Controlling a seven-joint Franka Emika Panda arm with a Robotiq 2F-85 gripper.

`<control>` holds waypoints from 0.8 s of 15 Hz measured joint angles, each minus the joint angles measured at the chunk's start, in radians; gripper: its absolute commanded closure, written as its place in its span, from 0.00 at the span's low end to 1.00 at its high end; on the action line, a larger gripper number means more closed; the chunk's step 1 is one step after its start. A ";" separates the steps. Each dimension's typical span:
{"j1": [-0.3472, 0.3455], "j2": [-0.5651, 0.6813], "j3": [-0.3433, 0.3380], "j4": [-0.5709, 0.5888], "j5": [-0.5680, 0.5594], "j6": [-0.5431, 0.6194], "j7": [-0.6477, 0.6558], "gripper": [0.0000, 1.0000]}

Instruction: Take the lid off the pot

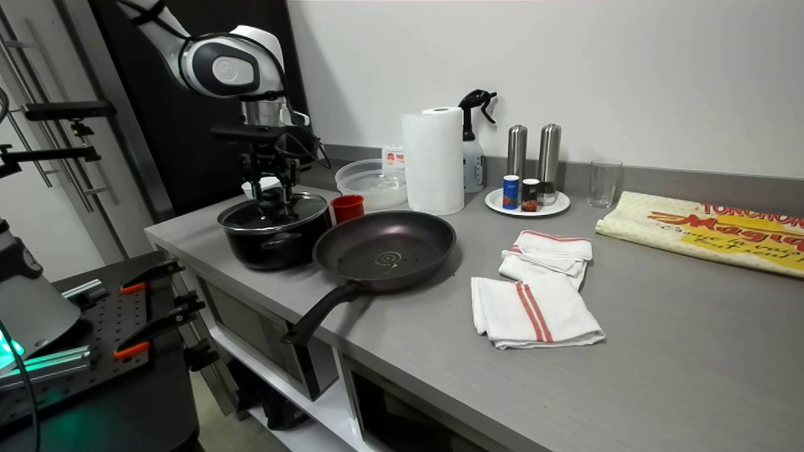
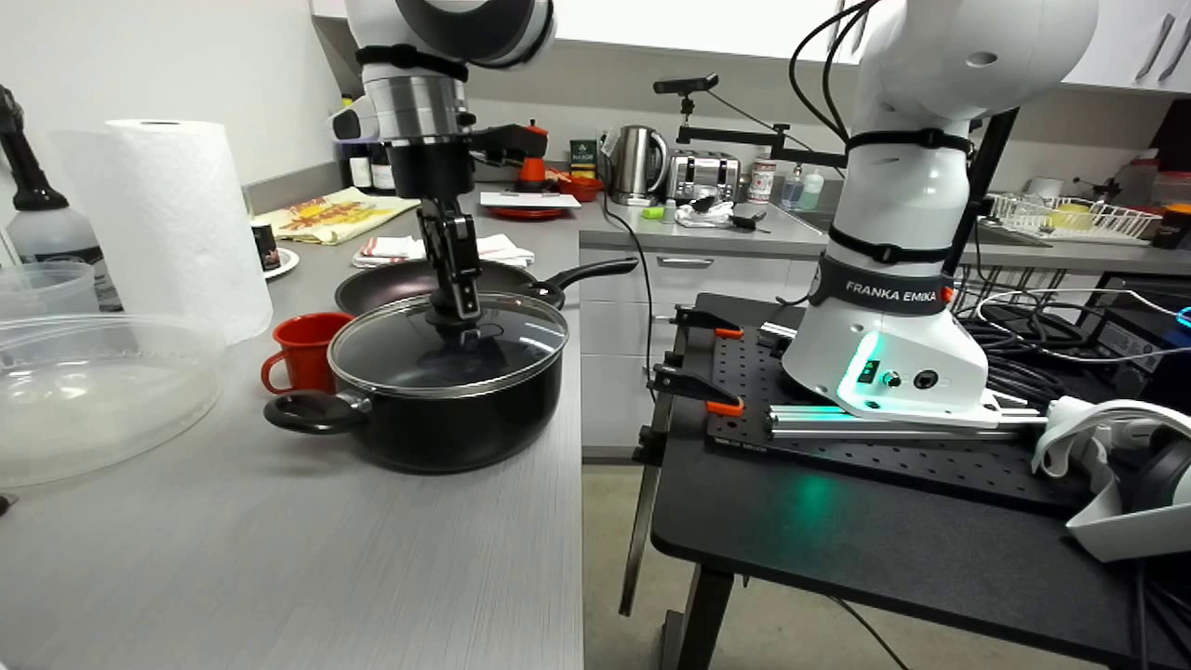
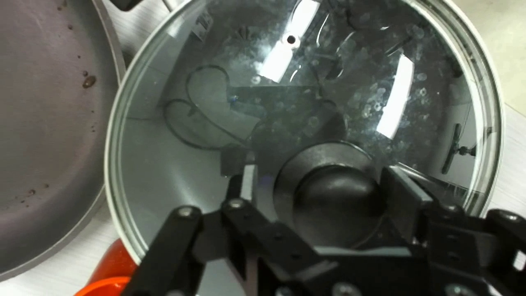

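The glass lid [image 1: 242,220] with its metal rim lies flat on the black pot [image 1: 257,251] near the counter's end. Both exterior views show this, with the lid [image 2: 377,352] closing the pot [image 2: 465,430]. My gripper [image 1: 272,199] points straight down at the lid's centre, and it also shows from the side in an exterior view [image 2: 458,312]. In the wrist view the gripper [image 3: 326,181] is open around the dark knob [image 3: 337,197]. A gap shows between the left finger and the knob. The right finger is close beside the knob; I cannot tell if it touches.
A black frying pan [image 1: 389,251] sits right beside the pot, its handle over the counter's front edge. A red cup [image 2: 312,349] stands close to the pot. Clear plastic containers [image 2: 102,400] and a paper towel roll [image 1: 433,163] stand behind. White towels [image 1: 534,307] lie farther along.
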 measured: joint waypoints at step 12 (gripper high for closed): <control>0.002 -0.024 0.005 -0.007 0.003 -0.001 0.001 0.75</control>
